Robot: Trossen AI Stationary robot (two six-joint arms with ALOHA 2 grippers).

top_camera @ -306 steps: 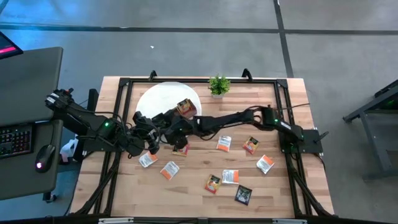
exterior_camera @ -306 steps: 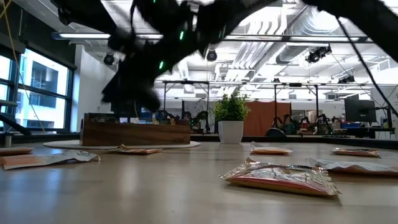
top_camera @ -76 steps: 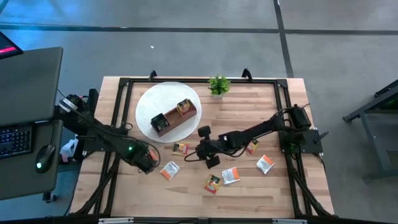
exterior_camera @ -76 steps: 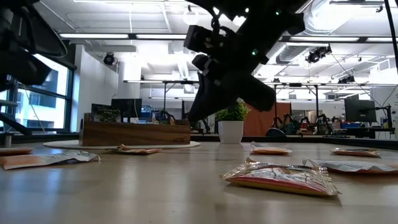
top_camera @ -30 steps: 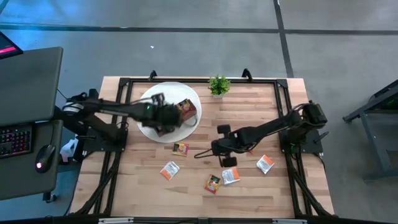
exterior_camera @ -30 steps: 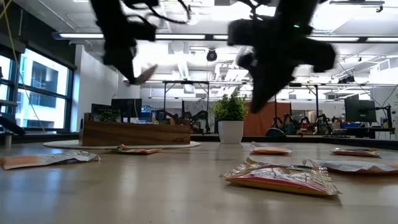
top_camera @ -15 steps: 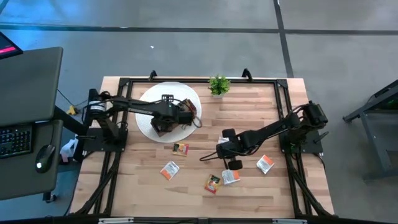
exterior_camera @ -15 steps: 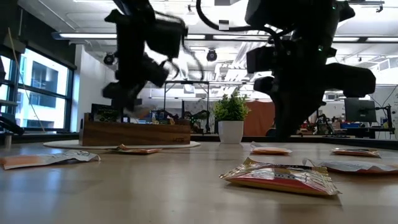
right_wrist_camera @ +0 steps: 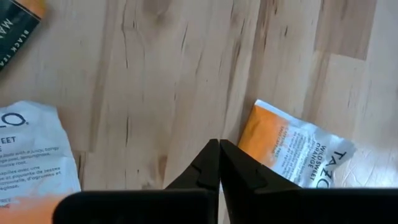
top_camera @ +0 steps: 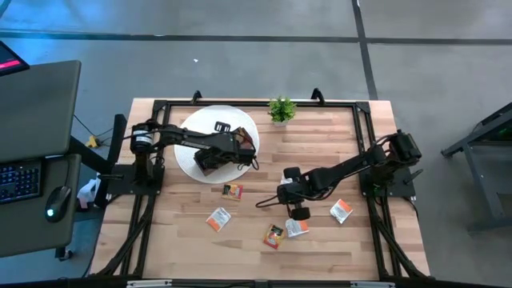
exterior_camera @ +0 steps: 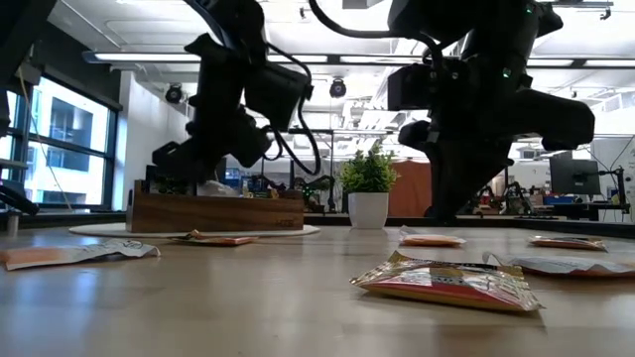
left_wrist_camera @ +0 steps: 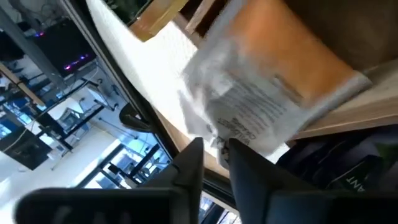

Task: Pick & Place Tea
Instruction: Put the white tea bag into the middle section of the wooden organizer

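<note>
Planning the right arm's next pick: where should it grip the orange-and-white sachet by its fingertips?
The sachet lies flat on the table, so probably from straight above, pinching its near edge; the right gripper, now shut, must open first.

My left gripper (top_camera: 232, 147) crowds the wooden box (top_camera: 214, 154), while bare table (top_camera: 264, 164) lies open between it and my right gripper (top_camera: 282, 192).

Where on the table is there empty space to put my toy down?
The far-right corner of the table, beside the plant, is bare. So is the near-left corner, left of the tea sachets. It is crowded around the wooden box and the right gripper.
</note>
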